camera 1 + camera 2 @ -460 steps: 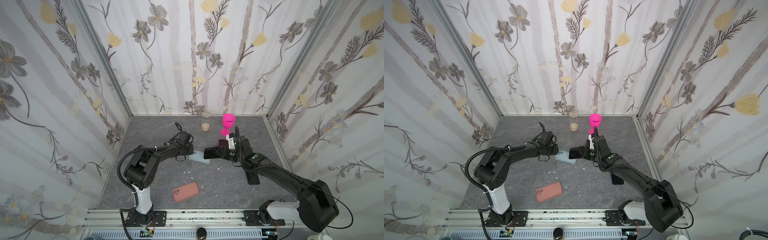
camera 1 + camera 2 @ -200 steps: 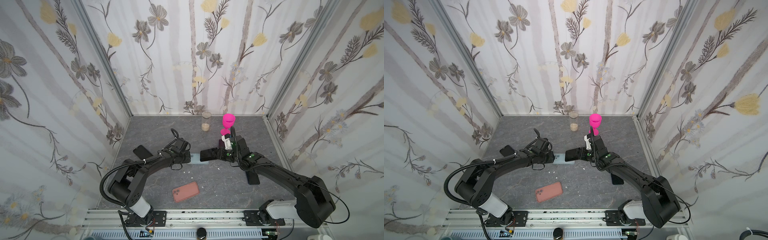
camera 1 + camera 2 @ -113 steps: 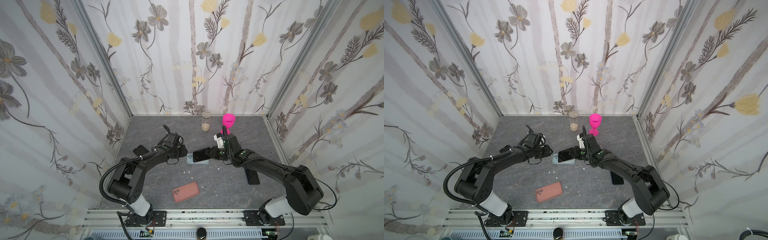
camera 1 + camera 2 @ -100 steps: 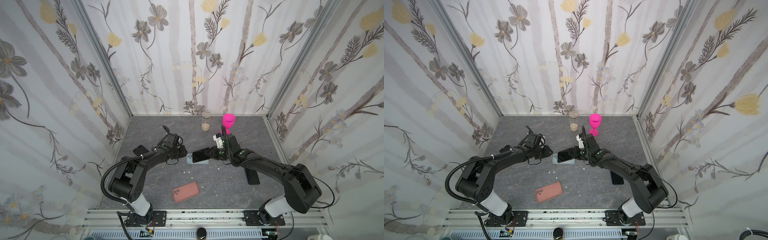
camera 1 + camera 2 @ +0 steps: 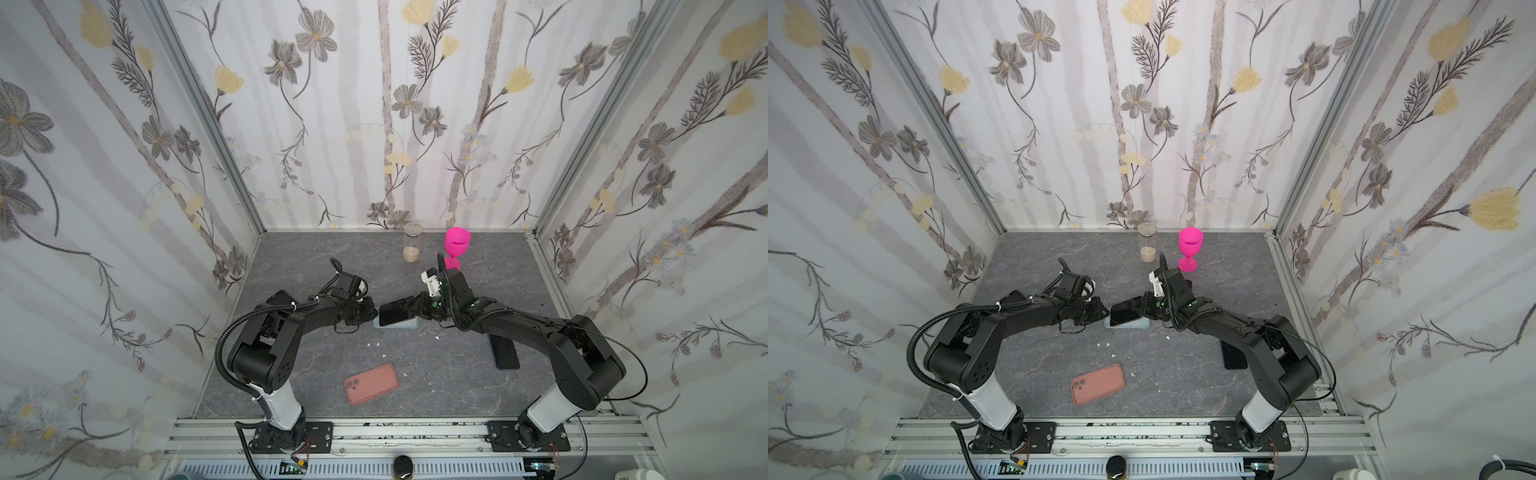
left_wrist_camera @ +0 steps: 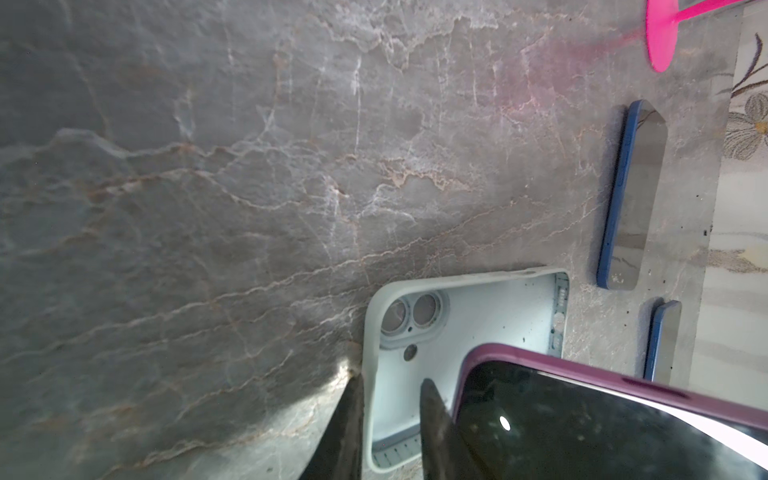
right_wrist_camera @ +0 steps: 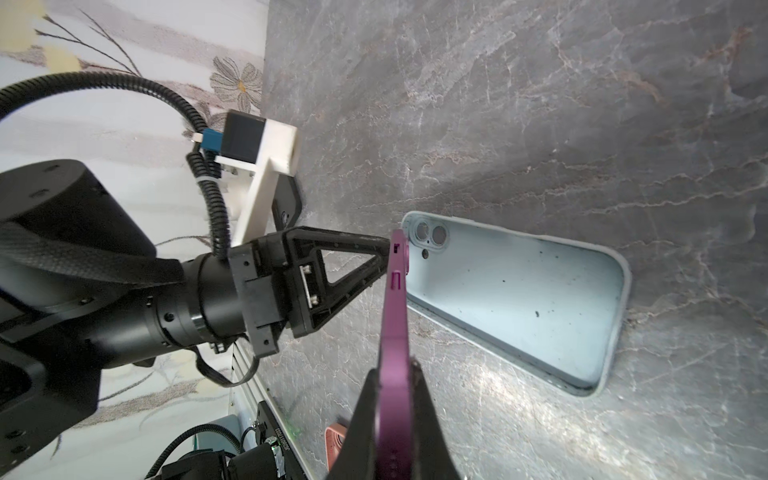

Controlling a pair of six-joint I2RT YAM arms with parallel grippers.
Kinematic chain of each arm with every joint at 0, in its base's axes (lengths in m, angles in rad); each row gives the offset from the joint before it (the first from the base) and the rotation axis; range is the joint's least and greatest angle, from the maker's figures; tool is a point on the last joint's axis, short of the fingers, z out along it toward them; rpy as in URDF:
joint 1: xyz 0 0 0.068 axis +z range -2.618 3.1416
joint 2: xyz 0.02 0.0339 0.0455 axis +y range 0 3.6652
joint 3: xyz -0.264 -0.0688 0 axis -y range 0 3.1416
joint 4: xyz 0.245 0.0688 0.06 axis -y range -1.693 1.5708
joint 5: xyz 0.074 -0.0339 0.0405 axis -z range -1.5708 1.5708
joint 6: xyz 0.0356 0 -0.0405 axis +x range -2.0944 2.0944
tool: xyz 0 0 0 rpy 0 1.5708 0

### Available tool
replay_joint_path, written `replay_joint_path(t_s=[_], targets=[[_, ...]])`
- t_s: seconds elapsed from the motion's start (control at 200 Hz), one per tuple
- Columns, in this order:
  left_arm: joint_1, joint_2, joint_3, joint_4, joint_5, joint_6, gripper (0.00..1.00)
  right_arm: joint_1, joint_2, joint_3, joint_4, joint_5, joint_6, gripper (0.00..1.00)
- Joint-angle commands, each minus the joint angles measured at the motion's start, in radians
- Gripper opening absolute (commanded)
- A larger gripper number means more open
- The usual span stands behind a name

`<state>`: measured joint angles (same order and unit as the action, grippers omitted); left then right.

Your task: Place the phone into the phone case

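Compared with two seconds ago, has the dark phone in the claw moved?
Yes. In both top views the phone has shifted left, away from the pink goblet, over the pale blue case.

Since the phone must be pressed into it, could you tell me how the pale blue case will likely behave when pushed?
The pale blue case is an empty, thin-walled shell, so probably light and somewhat bendy. Lying flat on the smooth table, it would likely slide rather than tip; the left hand straddling its rim may steady it.
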<state>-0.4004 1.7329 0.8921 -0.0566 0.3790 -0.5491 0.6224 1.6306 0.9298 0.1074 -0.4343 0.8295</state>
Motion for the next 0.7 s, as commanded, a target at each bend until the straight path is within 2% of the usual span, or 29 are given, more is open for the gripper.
replay_joint_path(t_s=[0.0,0.205,0.694], targets=[[0.004,0.004,0.014,0.02,0.003,0.002,0.19,0.001,0.012,0.004,0.098,-0.029,0.029,0.0],[0.021,-0.011,0.013,0.021,-0.023,0.008,0.17,-0.003,0.029,-0.008,0.124,-0.027,0.044,0.0],[0.026,0.031,0.016,0.034,0.012,-0.01,0.15,-0.01,0.058,0.003,0.128,-0.037,0.04,0.0]])
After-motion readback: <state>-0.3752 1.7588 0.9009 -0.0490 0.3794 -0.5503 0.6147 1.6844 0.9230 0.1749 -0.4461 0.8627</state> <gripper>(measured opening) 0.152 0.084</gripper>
